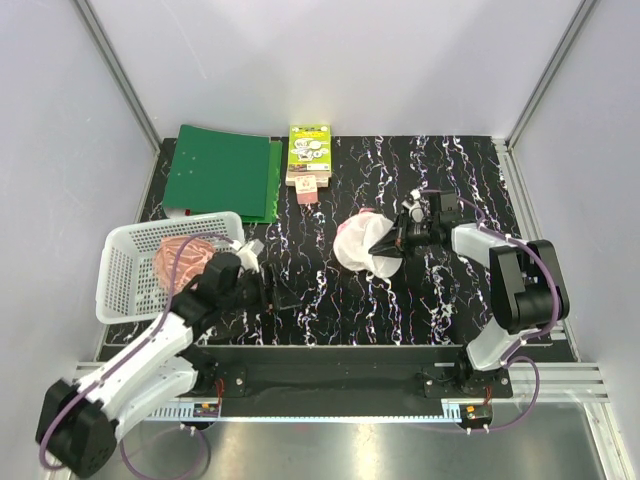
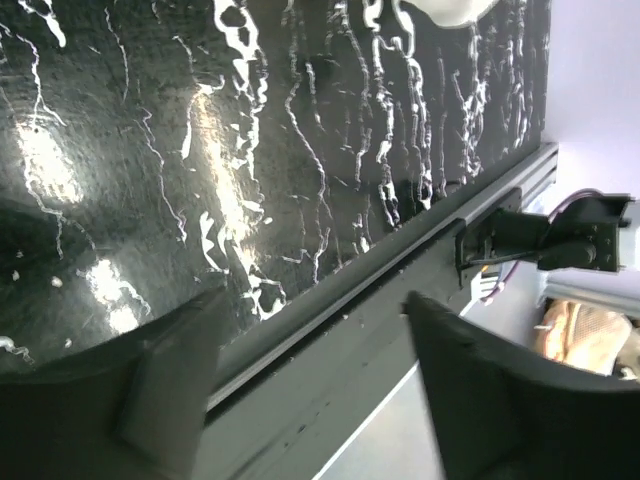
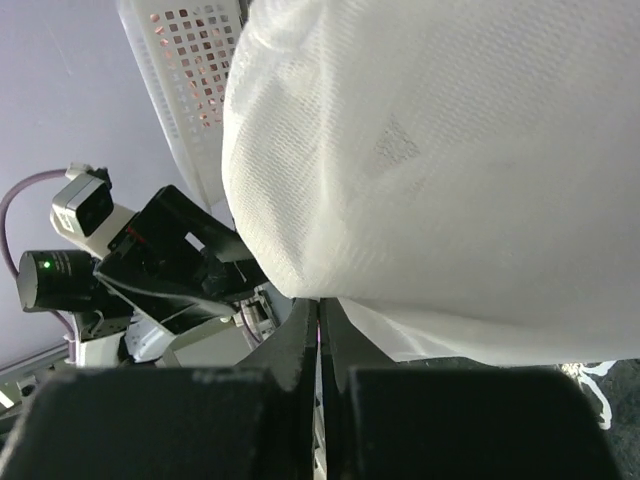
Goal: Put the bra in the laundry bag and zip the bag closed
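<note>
1. Looking down from above, we see the bra (image 1: pixel 183 262) bunched up in the white lattice basket (image 1: pixel 125 290) at the left edge of the black marbled mat (image 1: pixel 330 310). It is not in the laundry bag (image 1: pixel 355 245).
2. The laundry bag is just right of the mat's middle, well apart from the basket. Its white mesh is crumpled, and a bit of pink trim shows at its far edge.
3. The right gripper (image 3: pixel 320 320) has its 2 fingers pressed together with only a sliver between them. They pinch the bag's mesh at its lower edge, and the bag fills most of that wrist view.
4. The left gripper (image 2: pixel 312 320) has its 2 fingers spread wide and holds nothing. Only the mat and the near rail (image 2: pixel 400 300) show between them. From above, this arm's wrist sits just beside the basket's right corner.
5. A green folder (image 1: pixel 222 172) lies at the far left of the mat, with a green-and-white box (image 1: pixel 308 152) just beside it.
6. We cannot tell whether the bag's zip is open, or whether the bag touches the mat.
</note>
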Available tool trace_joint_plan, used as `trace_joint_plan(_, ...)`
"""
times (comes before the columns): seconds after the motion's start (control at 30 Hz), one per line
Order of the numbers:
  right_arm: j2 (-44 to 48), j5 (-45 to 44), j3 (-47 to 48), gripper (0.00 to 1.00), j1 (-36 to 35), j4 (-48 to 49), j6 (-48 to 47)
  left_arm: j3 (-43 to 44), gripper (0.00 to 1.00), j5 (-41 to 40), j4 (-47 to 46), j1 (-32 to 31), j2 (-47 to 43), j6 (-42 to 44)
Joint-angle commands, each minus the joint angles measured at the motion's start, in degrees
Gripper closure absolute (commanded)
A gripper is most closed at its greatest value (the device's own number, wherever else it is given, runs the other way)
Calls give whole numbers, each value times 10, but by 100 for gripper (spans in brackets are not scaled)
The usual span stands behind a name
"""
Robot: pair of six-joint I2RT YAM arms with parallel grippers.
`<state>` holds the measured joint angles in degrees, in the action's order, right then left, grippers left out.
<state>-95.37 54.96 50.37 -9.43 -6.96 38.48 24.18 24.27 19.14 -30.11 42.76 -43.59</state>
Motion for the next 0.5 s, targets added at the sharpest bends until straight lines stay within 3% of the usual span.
trace_joint_plan(0.0, 12, 22, 25, 100, -4, -28, -36, 2, 34, 17, -136, 0, 84, -10)
trace_joint_plan(0.23, 107, 95, 36, 100, -3, -28, 2, 44, 36, 16, -241, 1, 224, 4)
trace_joint_plan(0.47, 214, 136, 58, 100, -3, -31, 83, 22, 17, 80, -361, 1, 230, -42)
